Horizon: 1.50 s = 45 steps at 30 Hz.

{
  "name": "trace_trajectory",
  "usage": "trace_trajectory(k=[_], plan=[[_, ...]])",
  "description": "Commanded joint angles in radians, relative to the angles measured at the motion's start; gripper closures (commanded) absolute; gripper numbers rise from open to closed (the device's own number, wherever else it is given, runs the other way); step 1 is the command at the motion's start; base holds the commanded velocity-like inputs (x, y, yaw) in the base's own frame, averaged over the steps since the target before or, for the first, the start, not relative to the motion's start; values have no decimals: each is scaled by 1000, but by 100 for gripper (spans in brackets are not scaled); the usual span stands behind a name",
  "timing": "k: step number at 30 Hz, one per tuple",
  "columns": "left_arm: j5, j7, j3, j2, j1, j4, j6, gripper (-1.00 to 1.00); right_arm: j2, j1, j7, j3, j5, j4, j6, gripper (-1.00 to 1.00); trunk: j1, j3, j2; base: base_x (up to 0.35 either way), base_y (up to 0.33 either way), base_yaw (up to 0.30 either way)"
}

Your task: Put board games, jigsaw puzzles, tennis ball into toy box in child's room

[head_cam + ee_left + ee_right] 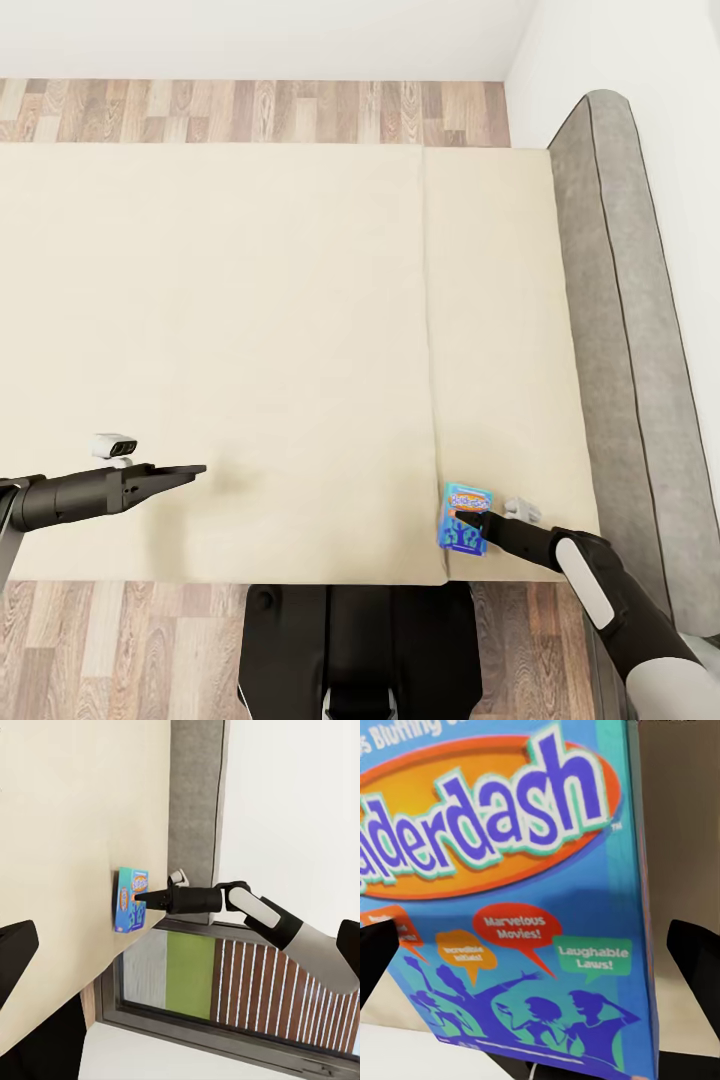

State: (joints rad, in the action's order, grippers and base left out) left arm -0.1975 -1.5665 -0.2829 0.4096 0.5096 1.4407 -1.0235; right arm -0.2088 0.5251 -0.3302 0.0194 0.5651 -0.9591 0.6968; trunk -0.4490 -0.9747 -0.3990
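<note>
A light blue board game (pixel 462 505) with an orange oval label lies on the beige bed (pixel 220 320), near its front edge and just right of the mattress seam. My right gripper (pixel 466 519) is right over it and open. In the right wrist view the box (pixel 525 907) is very close, with one black finger (pixel 375 956) on one side and the other finger (pixel 697 964) on the other. The left wrist view shows the same box (pixel 131 900) with the right gripper (pixel 147 898) at it. My left gripper (pixel 195 469) hovers over bare mattress far to the left, open and holding nothing.
A low grey headboard (pixel 620 300) runs along the bed's right side against the white wall. Wood-plank floor (pixel 250 110) lies beyond the bed and in front of it, beside my dark base (pixel 360 640). A grey-framed window (pixel 225 997) appears in the left wrist view.
</note>
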Motion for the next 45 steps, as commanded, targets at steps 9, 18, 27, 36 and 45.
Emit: trace_trajectory(k=[9,18,27,36,45], plan=[[1,-4,1,0,1,0,-10,-100,9,-1,-3,-16,8,0,4,-100,-1,-1,-1,0,64,0],[1,-4,1,0,1,0,-10,-100,9,-2,-3,-16,8,0,3,-100,-1,-1,-1,0,58,0],[1,-4,0,0,1,0,-10,-100,11,-2,-3,-16,8,-1,3,-100,-1,-1,-1,0,41,0],[1,-4,-1,0,1,0,-10,-100,11,-2,-3,-16,8,-1,3,-100,-1,-1,-1,0,3,0],[1,-4,-1,0,1,0,-10,-100,11,-2,-3,-17,8,-1,3,-100,-1,0,-1,0,0,0]])
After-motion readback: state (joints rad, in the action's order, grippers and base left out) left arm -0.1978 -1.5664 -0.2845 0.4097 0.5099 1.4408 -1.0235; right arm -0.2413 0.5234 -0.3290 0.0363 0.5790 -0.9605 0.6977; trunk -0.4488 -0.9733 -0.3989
